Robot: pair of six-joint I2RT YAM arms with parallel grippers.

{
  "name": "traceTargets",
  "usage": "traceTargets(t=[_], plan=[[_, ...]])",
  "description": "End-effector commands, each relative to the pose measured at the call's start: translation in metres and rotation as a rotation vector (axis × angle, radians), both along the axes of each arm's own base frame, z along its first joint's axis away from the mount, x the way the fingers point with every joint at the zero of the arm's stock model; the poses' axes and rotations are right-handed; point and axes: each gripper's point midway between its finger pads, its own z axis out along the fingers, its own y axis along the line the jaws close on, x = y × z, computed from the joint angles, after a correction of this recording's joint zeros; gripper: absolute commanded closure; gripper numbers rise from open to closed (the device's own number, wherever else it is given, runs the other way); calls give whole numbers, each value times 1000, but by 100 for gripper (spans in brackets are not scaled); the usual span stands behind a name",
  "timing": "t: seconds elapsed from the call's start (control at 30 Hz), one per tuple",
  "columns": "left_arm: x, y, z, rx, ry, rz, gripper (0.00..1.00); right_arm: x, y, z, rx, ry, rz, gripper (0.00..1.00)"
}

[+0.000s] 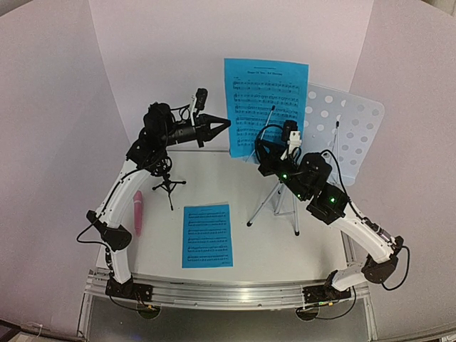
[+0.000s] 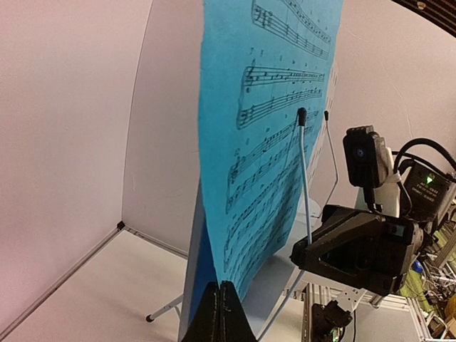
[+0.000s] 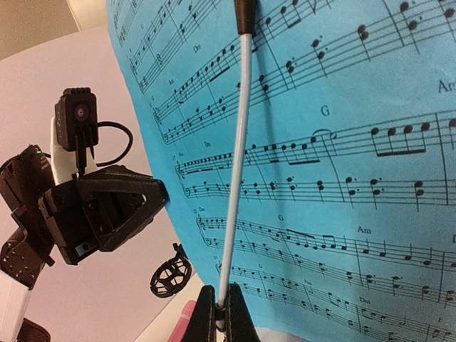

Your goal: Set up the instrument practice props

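While pinched shut, left hand (image 2: pixel 221 293), page (image 2: pixel 265 142) edge

Cropped, covered and unreadable parts at both grippers

The left gripper (image 2: pixel 226 306) showed only its closed tips, the frame bottom cutting the rest; the upright sheet (image 2: pixel 271 107) ran off above them, its lower edge lost between them. The right gripper (image 3: pixel 221 317) was cropped likewise, swallowing the foot of the wire page holder (image 3: pixel 239 157). Just left of it the pink microphone (image 3: pixel 187 320) was a sliver, the mic mount (image 3: pixel 169 274) a partial ring. From above, sheet and right arm (image 1: pixel 335 206) covered much of the music stand (image 1: pixel 356 121).
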Motion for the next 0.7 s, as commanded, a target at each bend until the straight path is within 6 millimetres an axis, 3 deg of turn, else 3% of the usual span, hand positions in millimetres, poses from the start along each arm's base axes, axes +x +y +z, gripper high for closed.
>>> traceTargets(t=[0.0, 0.2, 0.47, 0.67], plan=[[-20, 12, 34, -8, -172, 1, 100, -7, 5, -6, -19, 16, 32, 100], [-29, 20, 43, 31, -337, 23, 100, -7, 6, -6, -18, 16, 39, 100], [-19, 2, 16, -17, -72, -67, 100, -7, 8, -3, -11, 18, 46, 100], [-18, -4, 24, -60, -37, -90, 100, -8, 9, -1, -12, 16, 53, 100]])
